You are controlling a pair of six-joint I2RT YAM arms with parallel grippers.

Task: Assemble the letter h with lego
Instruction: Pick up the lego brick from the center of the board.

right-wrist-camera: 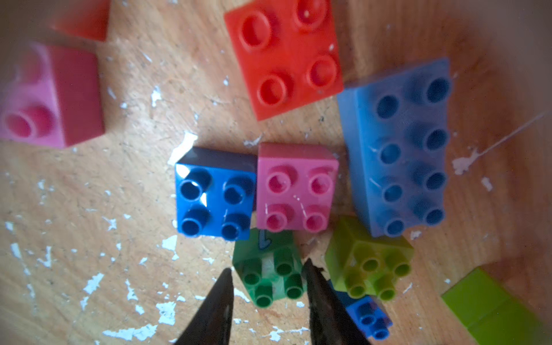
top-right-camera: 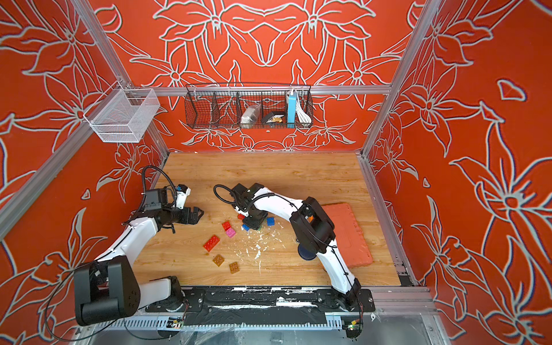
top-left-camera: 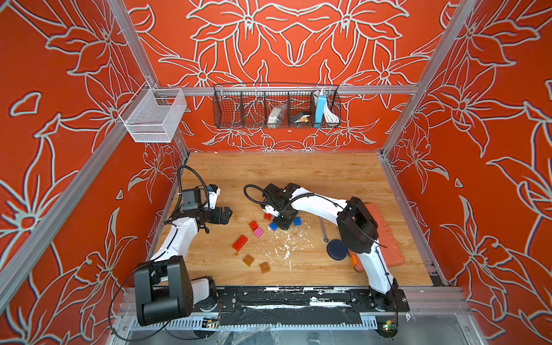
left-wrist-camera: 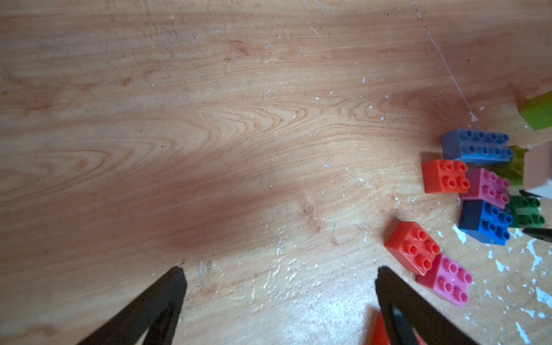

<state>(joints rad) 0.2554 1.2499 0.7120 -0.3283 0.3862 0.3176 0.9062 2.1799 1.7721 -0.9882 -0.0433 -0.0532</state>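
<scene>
— Scanning near first: lego?
— Amber square studded brick [top-left-camera: 248, 260] lower centre, long red brick [top-left-camera: 240, 242] above it, glossy cluster [top-left-camera: 273, 226] mid-frame on scratched wood table [top-left-camera: 298, 179]. Right gripper [right-wrist-camera: 267, 267] jaws narrow, flanking green brick [right-wrist-camera: 268, 282]; contact unclear. Left gripper [left-wrist-camera: 279, 271] jaws wide over bare wood.
— Containers?
— Far wall: black wire basket [top-left-camera: 230, 110] holds clear bag [top-left-camera: 276, 115], blue box [top-left-camera: 320, 107], white cable [top-left-camera: 330, 115]; white mesh basket [top-left-camera: 149, 119] upper left.

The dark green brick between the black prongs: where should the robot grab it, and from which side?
By its two flat opposite side walls, coming straight down from above. The green brick sits studs up, and the pink brick and lime brick crowd it, so a sideways approach looks blocked.
</scene>
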